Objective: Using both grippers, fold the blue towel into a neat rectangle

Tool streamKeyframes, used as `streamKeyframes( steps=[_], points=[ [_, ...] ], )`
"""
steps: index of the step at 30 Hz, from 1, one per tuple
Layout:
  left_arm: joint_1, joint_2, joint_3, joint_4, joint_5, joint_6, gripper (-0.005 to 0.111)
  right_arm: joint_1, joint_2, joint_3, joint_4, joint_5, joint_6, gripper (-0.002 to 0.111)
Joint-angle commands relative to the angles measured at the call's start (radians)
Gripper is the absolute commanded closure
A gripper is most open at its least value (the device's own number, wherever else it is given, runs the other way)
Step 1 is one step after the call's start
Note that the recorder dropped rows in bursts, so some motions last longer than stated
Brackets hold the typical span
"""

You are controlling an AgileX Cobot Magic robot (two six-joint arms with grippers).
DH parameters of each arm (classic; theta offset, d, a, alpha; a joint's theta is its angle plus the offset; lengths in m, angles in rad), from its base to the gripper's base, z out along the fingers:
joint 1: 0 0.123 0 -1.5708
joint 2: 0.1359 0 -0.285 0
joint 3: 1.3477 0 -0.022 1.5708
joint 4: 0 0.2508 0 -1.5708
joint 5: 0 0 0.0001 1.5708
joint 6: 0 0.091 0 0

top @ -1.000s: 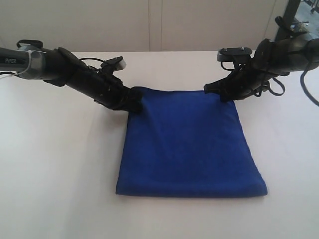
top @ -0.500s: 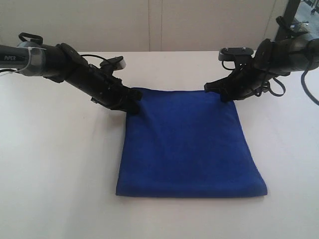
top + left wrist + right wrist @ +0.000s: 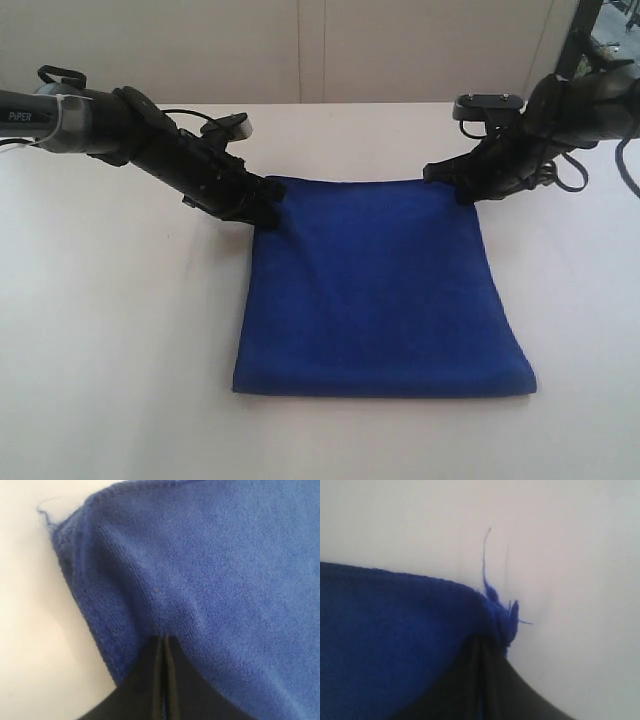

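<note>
Two adjacent corners of the blue towel (image 3: pixel 380 290) pinched: my left gripper (image 3: pixel 165 639) clamps one, my right gripper (image 3: pixel 480 639) the other.

Exterior view showing bright, even, diffuse light; table (image 3: pixel 100 350) washing out to near-white. Only thin soft shadow sitting under towel (image 3: pixel 380 290) at near edge. Left wrist pic coming out sharp, weave showing. Right wrist pic looking soft, out of focus, bkgd greyish, dimmer.
</note>
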Motion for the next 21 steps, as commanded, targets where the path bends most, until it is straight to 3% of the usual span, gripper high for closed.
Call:
streamKeyframes(
  steps=[1,8,21],
  points=[
    [0.002,0.016,0.015,0.071,0.016,-0.005,0.107,-0.005,-0.062,-0.003,0.061,0.011,0.005,0.108],
    [0.002,0.016,0.015,0.069,0.016,-0.005,0.107,0.071,0.012,-0.021,0.159,-0.112,-0.066,0.108],
    [0.002,0.016,0.015,0.069,0.022,-0.005,0.107,0.018,0.066,-0.043,0.069,-0.066,-0.060,0.108]
  ],
)
